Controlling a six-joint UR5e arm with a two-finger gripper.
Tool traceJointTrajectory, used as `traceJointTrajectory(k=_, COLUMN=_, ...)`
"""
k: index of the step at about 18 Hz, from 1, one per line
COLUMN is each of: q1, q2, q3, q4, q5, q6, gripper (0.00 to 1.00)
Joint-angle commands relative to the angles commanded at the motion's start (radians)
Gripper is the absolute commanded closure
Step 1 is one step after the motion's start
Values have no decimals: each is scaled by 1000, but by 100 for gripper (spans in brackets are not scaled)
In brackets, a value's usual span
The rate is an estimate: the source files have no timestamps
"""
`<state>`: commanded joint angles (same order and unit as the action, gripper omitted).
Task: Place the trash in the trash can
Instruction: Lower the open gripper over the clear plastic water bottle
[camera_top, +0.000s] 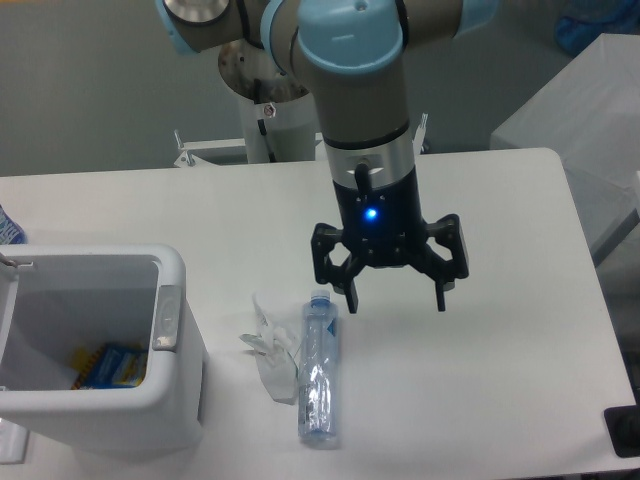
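Note:
A clear crinkled plastic bottle (318, 370) with a blue cap lies on the white table, cap pointing away from the front edge. A crumpled white wrapper (270, 350) rests against its left side. The white trash can (170, 270) stands at the front left, with a grey tab on its right rim and blue and yellow items inside. My gripper (396, 298) hangs open above the table, just right of the bottle's cap end, with nothing between its fingers.
The arm's base (262, 90) stands at the back of the table. A grey surface (570, 110) lies beyond the right edge. A dark object (625, 430) sits at the front right corner. A blue item (8, 228) shows at the left edge.

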<state>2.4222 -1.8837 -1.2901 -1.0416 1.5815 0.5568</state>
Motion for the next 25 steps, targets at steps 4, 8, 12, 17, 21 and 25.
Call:
traceJointTrajectory(k=4, q1=0, q2=-3, q3=2, q4=-2, q5=0, q6=2, gripper=0)
traceJointTrajectory(k=8, q1=-5, q2=-29, q3=-5, q4=9, q5=-8, q6=-2, gripper=0)
traceJointTrajectory(k=12, q1=-8, q2=-75, q3=-8, q4=58, q5=-18, q6=-24, gripper=0)
traceJointTrajectory(k=17, q1=-17, q2=-133, q3=-14, q4=115, q5=-29, q6=-163, gripper=0)
traceJointTrajectory(k=21, q1=-29, q2=-225, q3=-14, q4=114, q5=-75, q6=-160, gripper=0)
traceJointTrajectory(k=25, q1=-23, q2=-300, q3=9, q4=114, q5=-179, q6=-158, gripper=0)
